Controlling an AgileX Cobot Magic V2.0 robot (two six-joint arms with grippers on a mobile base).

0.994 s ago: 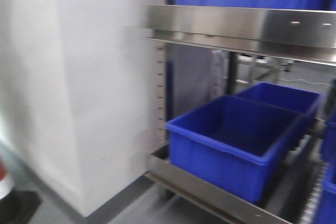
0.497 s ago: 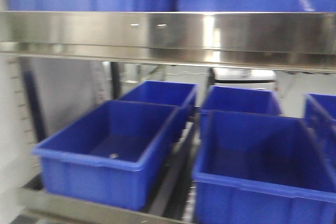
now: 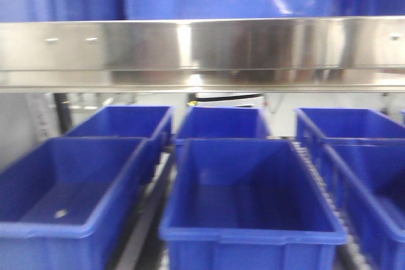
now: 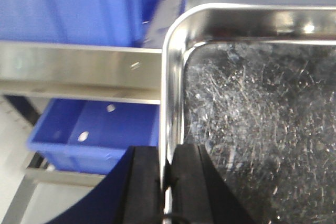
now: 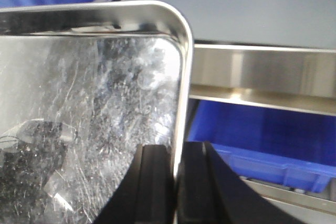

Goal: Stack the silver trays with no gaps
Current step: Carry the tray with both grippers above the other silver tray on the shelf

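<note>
**A:** Left gripper [image 4: 167, 182], status?

**B:** Both black fingers are pressed onto the left rim of a silver tray [image 4: 252, 129], with the rim nipped between them. The tray floor is heavily scratched and one rounded far corner is in view.

**A:** Right gripper [image 5: 176, 182]?

**B:** Clamped likewise, on the right rim of a scratched tray near its rounded corner. I cannot tell whether both wrist views show one tray.

**A:** Tray location?

**B:** In front of the rack. The steel shelf rail [image 4: 79, 69] runs behind its corner, with a blue bin [image 4: 94, 129] on the level beneath.

**A:** Front camera?

**B:** The rail spans the top and rows of blue bins sit below it. Focus is soft.
</note>
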